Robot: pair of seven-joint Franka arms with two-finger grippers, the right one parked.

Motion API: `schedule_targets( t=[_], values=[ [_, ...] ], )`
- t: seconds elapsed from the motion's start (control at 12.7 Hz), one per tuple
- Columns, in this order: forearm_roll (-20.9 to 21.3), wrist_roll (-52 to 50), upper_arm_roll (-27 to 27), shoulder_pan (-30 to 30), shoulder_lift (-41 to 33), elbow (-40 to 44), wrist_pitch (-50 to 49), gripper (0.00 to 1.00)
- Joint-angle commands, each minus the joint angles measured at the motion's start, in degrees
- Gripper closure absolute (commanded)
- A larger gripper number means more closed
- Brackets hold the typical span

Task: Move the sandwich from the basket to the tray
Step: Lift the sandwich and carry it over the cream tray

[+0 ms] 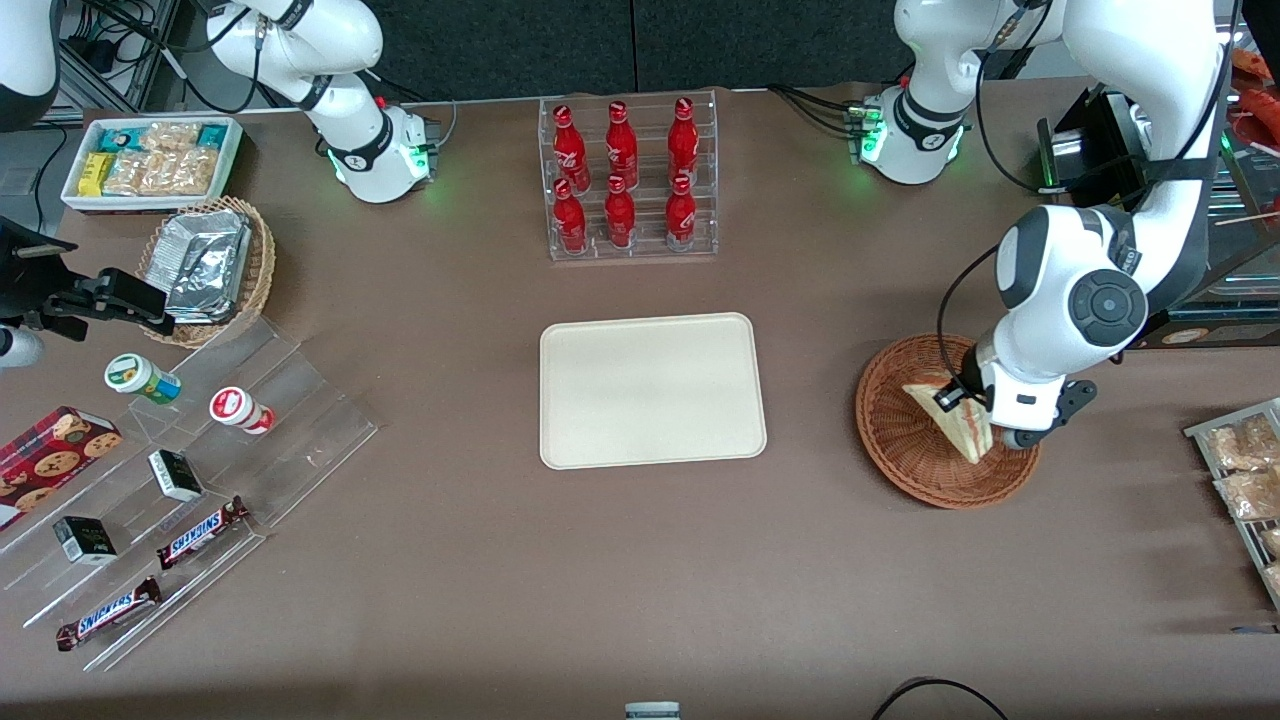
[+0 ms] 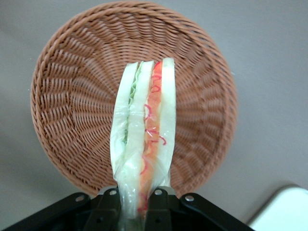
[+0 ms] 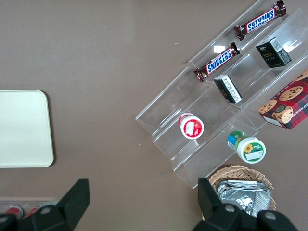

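Observation:
The sandwich (image 1: 958,418), a plastic-wrapped white wedge with red-orange and green layers (image 2: 144,125), hangs just above the reddish-brown wicker basket (image 1: 890,430). My left gripper (image 1: 985,412) is shut on it, its black fingers (image 2: 108,204) pinching one end of the wedge. Seen from the wrist, the sandwich stretches out over the middle of the basket (image 2: 72,96). The cream tray (image 1: 652,390) lies bare at the table's centre, toward the parked arm's end from the basket; its corner (image 2: 284,211) also shows in the left wrist view.
A clear rack of red bottles (image 1: 628,178) stands farther from the front camera than the tray. A wire rack of snack packs (image 1: 1245,470) sits at the working arm's table edge. Acrylic steps with candy bars (image 1: 200,530), a foil-packet basket (image 1: 210,265) and a white bin (image 1: 150,160) occupy the parked arm's end.

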Motion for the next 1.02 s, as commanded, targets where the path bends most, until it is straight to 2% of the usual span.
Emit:
schedule_targets(
  t=[0.0,0.39,0.94],
  values=[
    [0.29,-0.38,0.47,-4.09,0.48,3.74,-3.60,1.00],
    [0.20,-0.74,0.47,-15.41,2.23,6.71,-3.60,1.00],
    [0.20,-0.73,0.47,-27.99,14.52,19.98,-4.57,1.00]
  ],
)
